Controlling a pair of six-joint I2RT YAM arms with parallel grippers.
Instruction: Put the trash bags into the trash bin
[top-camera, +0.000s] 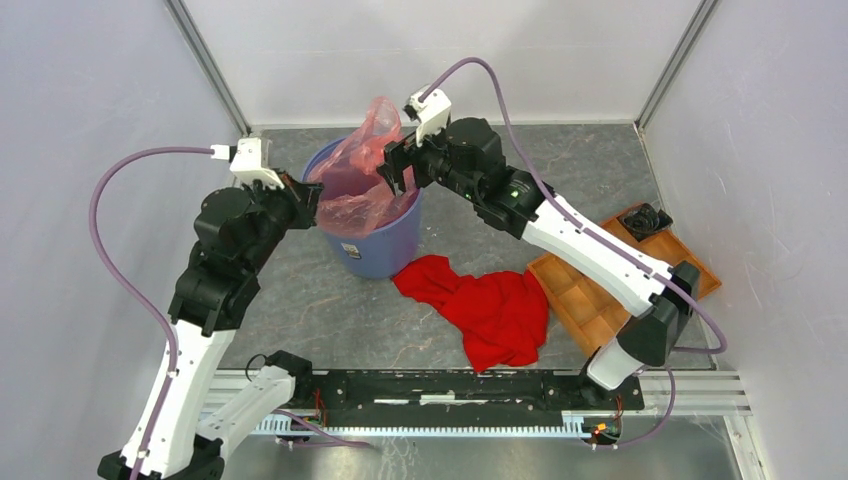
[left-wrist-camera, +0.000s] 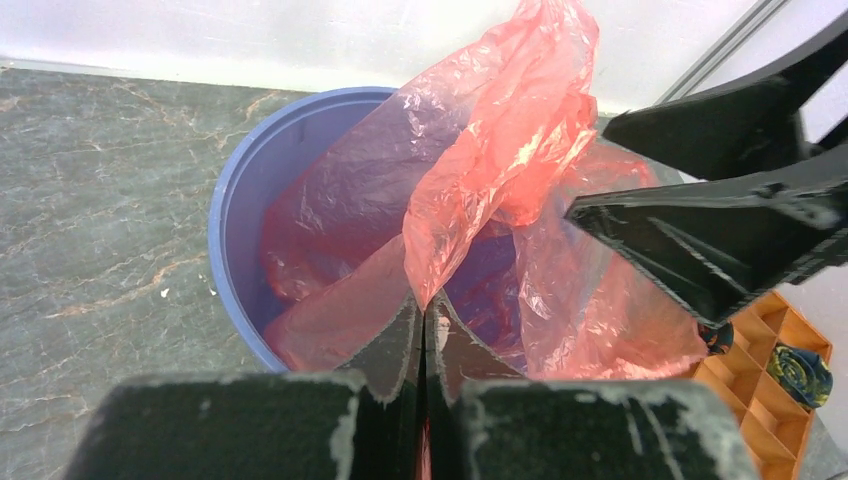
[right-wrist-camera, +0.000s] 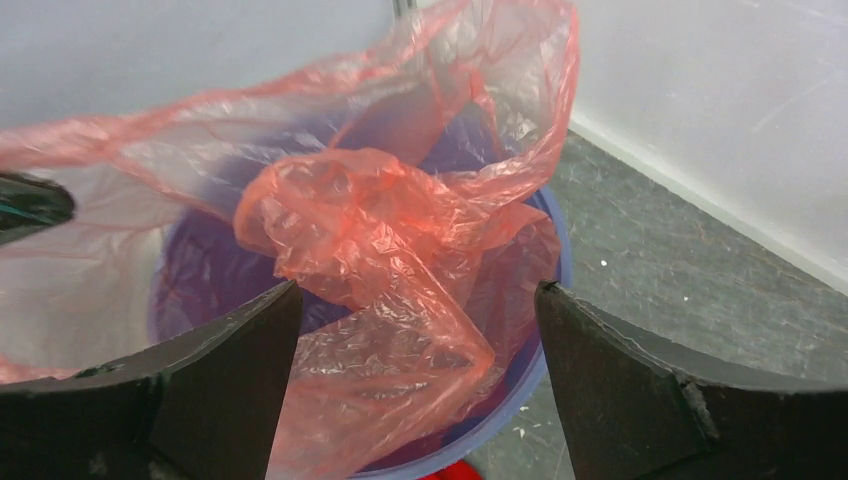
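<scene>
The blue trash bin (top-camera: 385, 245) stands at the back left of the table. A translucent red-orange trash bag (top-camera: 360, 165) sits partly inside it, and its upper film billows above the rim. At the bin's left rim my left gripper (top-camera: 308, 195) is shut on an edge of the trash bag (left-wrist-camera: 500, 150), with the film pinched between the fingertips (left-wrist-camera: 425, 310). Over the right rim my right gripper (top-camera: 395, 170) is open. Its fingers stand wide apart (right-wrist-camera: 418, 295) with crumpled bag film (right-wrist-camera: 380, 230) below them, and they grip nothing. The bin's rim (right-wrist-camera: 555, 250) shows beneath.
A red cloth (top-camera: 490, 305) lies crumpled on the table in front of the bin. An orange-brown compartment tray (top-camera: 590, 295) sits at the right with a dark object (top-camera: 645, 217) in its far corner. Enclosure walls stand close behind and at both sides.
</scene>
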